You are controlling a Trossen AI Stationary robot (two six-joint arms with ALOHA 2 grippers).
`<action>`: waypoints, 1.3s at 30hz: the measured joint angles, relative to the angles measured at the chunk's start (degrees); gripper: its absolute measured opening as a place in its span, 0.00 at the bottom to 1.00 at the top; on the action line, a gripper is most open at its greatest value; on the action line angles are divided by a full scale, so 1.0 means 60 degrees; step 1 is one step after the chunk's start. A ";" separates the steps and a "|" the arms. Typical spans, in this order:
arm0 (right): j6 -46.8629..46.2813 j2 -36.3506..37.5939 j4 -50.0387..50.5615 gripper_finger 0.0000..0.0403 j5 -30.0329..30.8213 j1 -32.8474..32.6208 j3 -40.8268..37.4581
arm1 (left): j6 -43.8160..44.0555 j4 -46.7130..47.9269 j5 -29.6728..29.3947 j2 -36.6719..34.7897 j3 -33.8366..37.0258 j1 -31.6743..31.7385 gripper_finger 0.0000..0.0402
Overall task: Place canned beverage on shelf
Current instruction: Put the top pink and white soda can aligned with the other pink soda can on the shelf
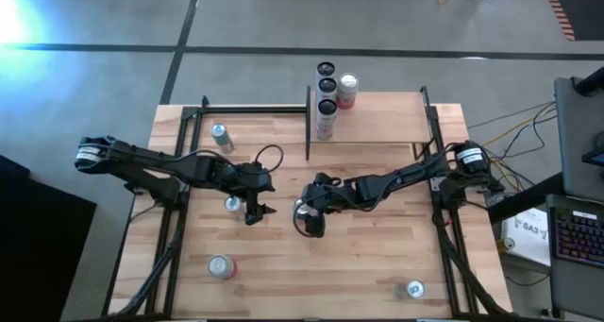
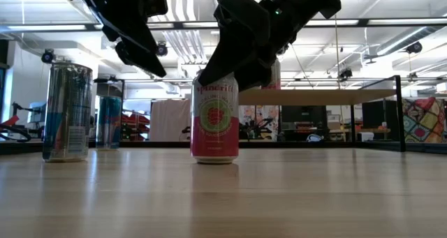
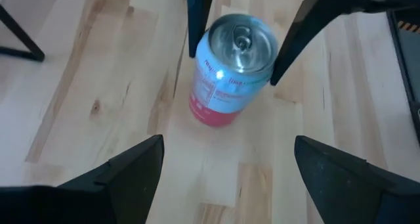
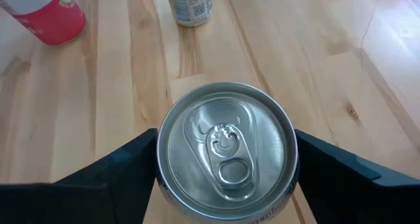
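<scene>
The striped butcher-block tabletop (image 1: 359, 256) fills the middle. At four o'clock sit a lit keyboard (image 1: 578, 235) and a white box (image 1: 527, 235); yellow cables (image 1: 514, 133) trail at two o'clock, and black floor tape (image 1: 94, 47) runs at eleven.

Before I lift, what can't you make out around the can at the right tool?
- High view: the can is almost wholly hidden under the right tool.
- Low view: its top is covered by that tool.
- Right wrist view: a second can is cut off by the picture's edge.
- High view: the standing cans on the shelf are too small to read.
</scene>
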State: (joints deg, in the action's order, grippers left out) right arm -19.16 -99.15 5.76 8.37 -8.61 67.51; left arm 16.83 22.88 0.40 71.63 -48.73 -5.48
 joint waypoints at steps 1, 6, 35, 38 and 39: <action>-0.0057 0.0000 -0.0003 0.73 -0.0005 0.0005 0.0000 | -0.0066 -0.0049 -0.0003 -0.0018 0.0000 0.0001 0.78; -0.0546 0.0057 0.0069 0.71 0.0089 0.0006 0.0078 | -0.0375 -0.0139 -0.0436 -0.0039 -0.0051 0.0055 0.77; -0.4221 0.5946 0.6820 0.71 0.3680 -0.0010 -0.0124 | -0.0430 -0.2634 -0.2181 -0.1777 -0.0051 0.0306 0.77; -0.4310 0.6278 0.6752 0.71 0.4199 0.0207 -0.0121 | -0.0410 -0.2374 -0.2203 -0.2031 -0.0047 0.0306 0.77; -0.4303 0.6338 0.6772 0.71 0.4344 0.0320 -0.0114 | -0.0451 -0.2290 -0.2215 -0.2111 -0.0044 0.0306 0.77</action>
State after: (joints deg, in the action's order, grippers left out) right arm -44.98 -61.12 46.39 34.43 -6.69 66.82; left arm 14.12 9.13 -12.89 58.96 -48.99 -3.64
